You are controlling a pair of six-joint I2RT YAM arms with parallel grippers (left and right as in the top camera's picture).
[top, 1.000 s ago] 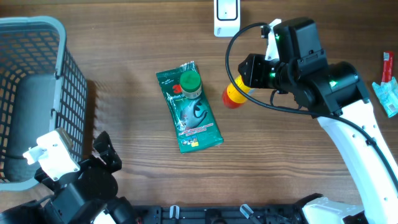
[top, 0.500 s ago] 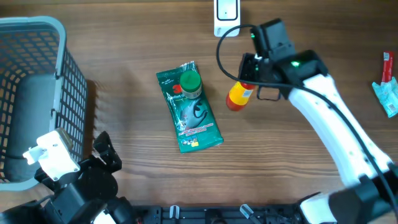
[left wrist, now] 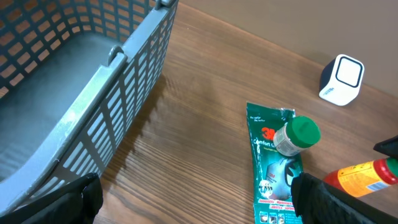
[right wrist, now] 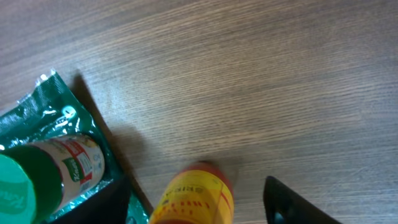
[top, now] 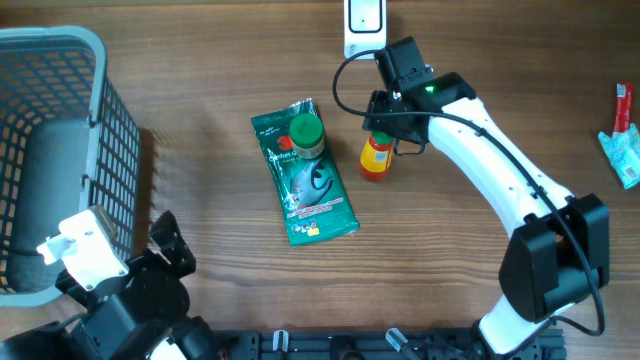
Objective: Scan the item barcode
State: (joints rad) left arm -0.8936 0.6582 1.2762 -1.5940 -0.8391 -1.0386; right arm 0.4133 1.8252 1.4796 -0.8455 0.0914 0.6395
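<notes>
Yellow bottle with a red end and a printed label: on the wooden tabletop, right of centre, just beside the right edge of the green packet but apart from it. It stands upright.

Right gripper: directly over the bottle's upper end. In the wrist view its dark fingers sit one on each side of the bottle, with bare wood showing in both gaps. Jaws apart, not clamped on anything.

Left gripper: at the near left corner, beside the basket. Jaws spread wide, with only tabletop between them.

Barcode scanner: small white unit at the far edge of the tabletop, just beyond the right gripper. It is near the bottle but not touching it.

Green packet: flat printed pouch at the centre, lying slightly askew.

Small jar with a green lid: standing on the packet's upper part.

Grey plastic basket: lattice walls, at the far left.

Red item and blue packet: at the right edge, well apart from the bottle and too small to identify.
</notes>
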